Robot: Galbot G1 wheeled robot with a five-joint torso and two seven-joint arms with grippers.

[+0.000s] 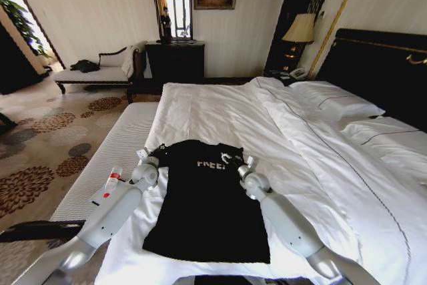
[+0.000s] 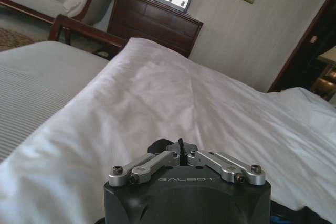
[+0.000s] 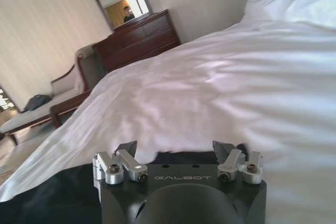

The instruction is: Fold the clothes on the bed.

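Flat on the bed (image 1: 220, 108), the top (image 1: 203, 201) is laid lengthwise toward the dresser, its shoulder corners met by the left gripper (image 1: 145, 158), pinched together, and the right gripper (image 1: 244, 163), spread apart.

Support: bed (image 1: 220, 108), white sheets, dark headboard (image 1: 380, 65).
On it: white duvet (image 1: 333, 165), pillows (image 1: 337, 98) by headboard, black top (image 1: 207, 198) lying flat near the foot.

Silver-grey arms, black GALBOT-marked wrists, screwed metal links on left pincer (image 2: 181, 156)
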